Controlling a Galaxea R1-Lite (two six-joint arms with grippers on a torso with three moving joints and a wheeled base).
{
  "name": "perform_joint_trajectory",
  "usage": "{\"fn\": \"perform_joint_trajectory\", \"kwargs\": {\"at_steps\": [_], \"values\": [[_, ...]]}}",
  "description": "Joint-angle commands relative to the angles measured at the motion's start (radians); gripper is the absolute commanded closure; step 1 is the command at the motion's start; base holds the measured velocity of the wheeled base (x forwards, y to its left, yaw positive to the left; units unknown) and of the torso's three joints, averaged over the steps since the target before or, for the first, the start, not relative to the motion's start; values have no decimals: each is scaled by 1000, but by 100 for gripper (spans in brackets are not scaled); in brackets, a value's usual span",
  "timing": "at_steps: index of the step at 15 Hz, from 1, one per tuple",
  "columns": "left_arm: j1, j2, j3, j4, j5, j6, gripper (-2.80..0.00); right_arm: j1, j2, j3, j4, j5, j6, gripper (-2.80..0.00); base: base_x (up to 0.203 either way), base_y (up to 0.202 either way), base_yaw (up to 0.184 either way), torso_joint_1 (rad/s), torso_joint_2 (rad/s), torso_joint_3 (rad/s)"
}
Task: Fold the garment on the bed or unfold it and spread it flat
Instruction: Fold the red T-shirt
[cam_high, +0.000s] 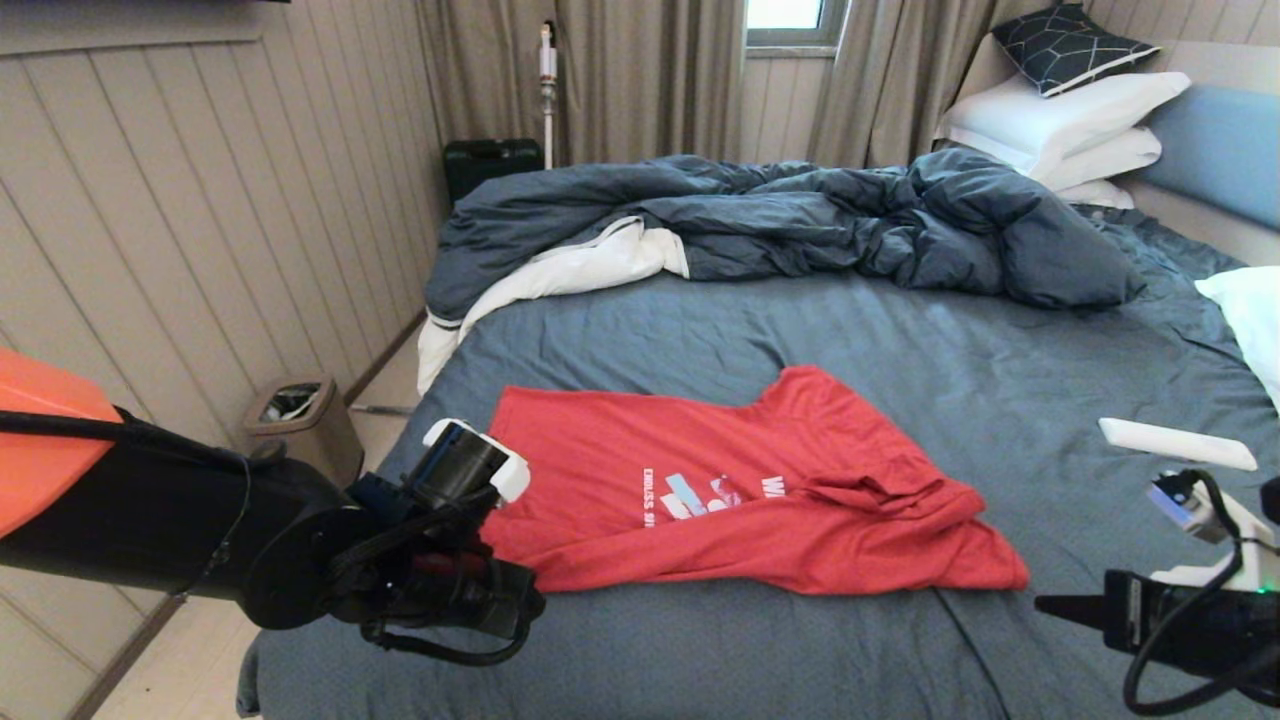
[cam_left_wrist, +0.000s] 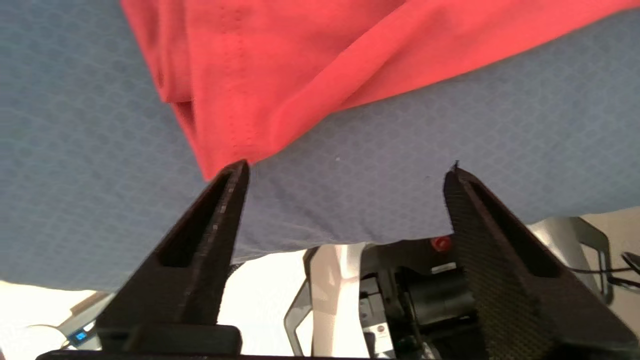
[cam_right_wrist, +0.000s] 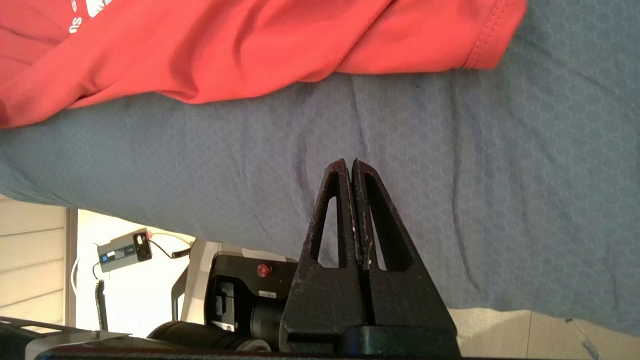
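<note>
Left fingers (cam_left_wrist: 240, 185): spread wide, empty, one tip at the corner of the garment (cam_high: 740, 490). Right fingers (cam_right_wrist: 350, 175): pressed together, empty, over bare sheet near the hem. My red T-shirt lies rumpled, partly folded, on the bed (cam_high: 900, 330), near its front edge.

right gripper (cam_right_wrist: 352, 167) fingers pressed together above slate-blue bed (cam_right_wrist: 450, 175), red garment (cam_right_wrist: 240, 45) lying apart

A home bedroom, large bed (cam_high: 700, 660) with rumpled duvet (cam_high: 800, 225), stacked white pillows (cam_high: 1060, 125) far right, curtained window (cam_high: 785, 20), panelled wall (cam_high: 200, 200) left
</note>
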Motion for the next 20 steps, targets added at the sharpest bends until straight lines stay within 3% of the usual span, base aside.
{"fn": "perform_joint_trajectory", "kwargs": {"at_steps": [1,12,20], "values": [[-6,-10,5,0,2,-1,-280,0,6,0,-1,3,0,0,0,0,0,0,0,0],[-14,58,16,-123,3,77,-280,0,3,4,-1,11,0,0,0,0,0,0,0,0],[41,120,11,-201,41,171,-280,2,18,3,-1,29,0,0,0,0,0,0,0,0]]}}
